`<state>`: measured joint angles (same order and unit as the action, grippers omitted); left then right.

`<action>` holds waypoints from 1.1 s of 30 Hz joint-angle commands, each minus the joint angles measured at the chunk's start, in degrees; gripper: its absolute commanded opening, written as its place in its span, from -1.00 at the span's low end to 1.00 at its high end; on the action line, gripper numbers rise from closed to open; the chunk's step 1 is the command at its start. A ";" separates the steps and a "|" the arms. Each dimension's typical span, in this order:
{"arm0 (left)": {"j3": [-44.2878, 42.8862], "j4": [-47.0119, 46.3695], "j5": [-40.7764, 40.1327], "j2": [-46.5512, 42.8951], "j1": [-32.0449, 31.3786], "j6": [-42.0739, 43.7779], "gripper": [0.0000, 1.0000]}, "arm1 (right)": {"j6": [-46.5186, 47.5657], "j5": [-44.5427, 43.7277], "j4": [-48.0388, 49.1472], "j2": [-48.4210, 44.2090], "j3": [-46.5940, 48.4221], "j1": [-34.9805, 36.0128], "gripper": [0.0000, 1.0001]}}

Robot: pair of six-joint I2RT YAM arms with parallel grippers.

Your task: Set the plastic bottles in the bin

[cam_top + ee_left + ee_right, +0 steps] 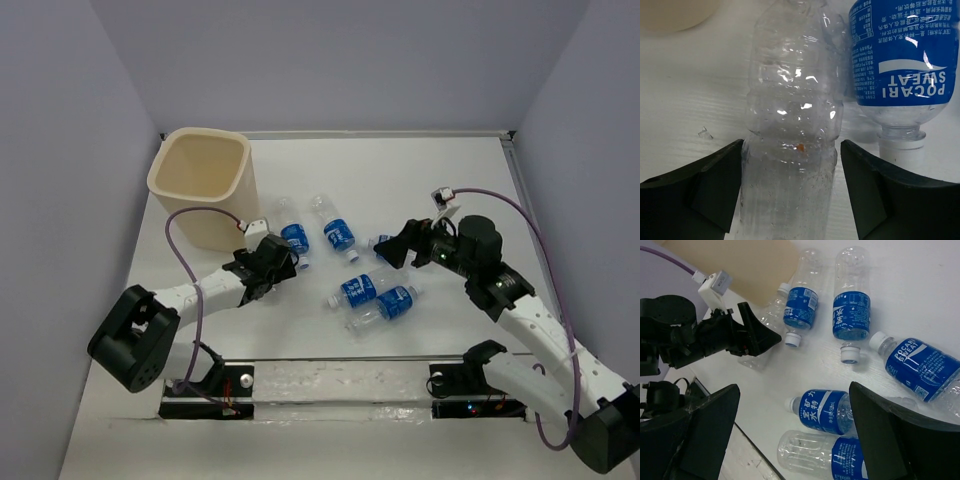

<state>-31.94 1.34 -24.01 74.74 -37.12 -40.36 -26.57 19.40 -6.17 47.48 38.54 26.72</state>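
Top external: we see the bin (205, 215) standing upright at the far-left corner of the table (450, 180), mouth up. The plastic bottles (338, 235) lie on their sides in a loose cluster mid-table, right of the bin, between the two arms. The left gripper (285, 262) is low at the cluster's left edge, near the bin's foot. Left wrist: its jaws straddle a clear unlabelled bottle (790, 100) lying on the table, each finger (715, 185) right at the bottle's side. We cannot tell whether they press it or sit just beside it. A blue-labelled bottle (902, 60) lies just beside it on the right, cap toward the camera. The right gripper (395, 248) hangs at the cluster's right edge. Right wrist: its jaws stand wide apart with nothing between them, above a pair of labelled bottles (825, 412) lying side by side. Two more labelled ones lie farther off toward the bin, and a third at the right of the view.
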 commanded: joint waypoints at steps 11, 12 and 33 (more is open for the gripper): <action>-0.83 2.95 5.80 -17.67 -0.76 2.12 -0.11 | 2.12 1.87 5.47 12.17 3.98 0.88 0.94; -1.80 4.79 8.77 -23.18 -1.54 2.91 -0.14 | 3.35 1.78 4.95 16.54 7.21 1.66 0.99; -40.65 -4.40 -18.86 -19.99 3.26 29.80 -0.13 | 18.30 -9.47 -10.96 62.28 48.63 8.08 0.88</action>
<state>-69.23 4.10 -33.36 51.53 -37.34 -19.14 -11.42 11.86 -13.89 108.09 81.89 32.80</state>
